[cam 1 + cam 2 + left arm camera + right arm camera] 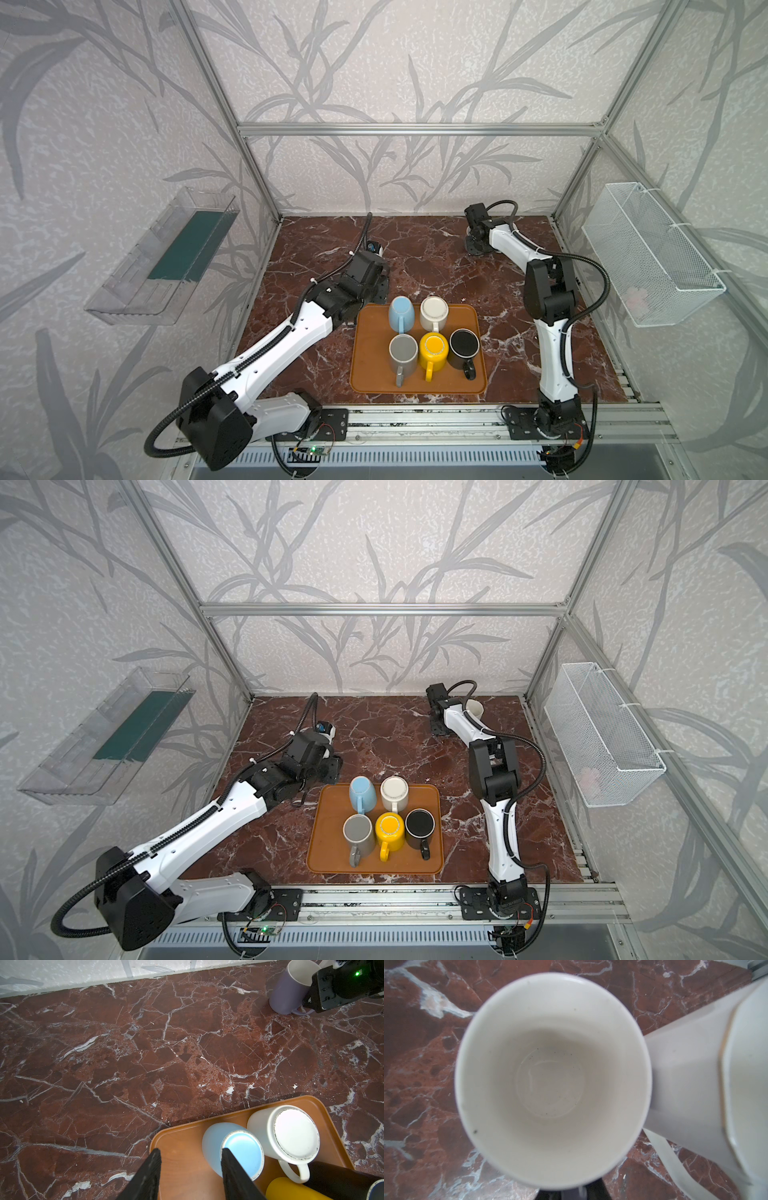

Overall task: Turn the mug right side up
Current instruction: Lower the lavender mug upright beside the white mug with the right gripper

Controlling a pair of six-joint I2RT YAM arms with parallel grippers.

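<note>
You're on a red-brown marble tabletop (pixel 415 257) inside an aluminium frame (pixel 415 129), with grey leaf wallpaper (pixel 374 62) all round. The lilac ceramic mug (pixel 288 991) is mouth-up at the far right, well apart from the orange tray (pixel 372 365) of five upside-down mugs (pixel 434 351). The right gripper (pixel 305 1003) is pinched on its handle. The left gripper (pixel 190 1151) hangs spread and empty at the tray's far-left corner.

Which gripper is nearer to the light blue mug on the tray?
Left. The left gripper hovers beside the light blue mug; the right gripper is far behind it, holding the lavender mug.
</note>
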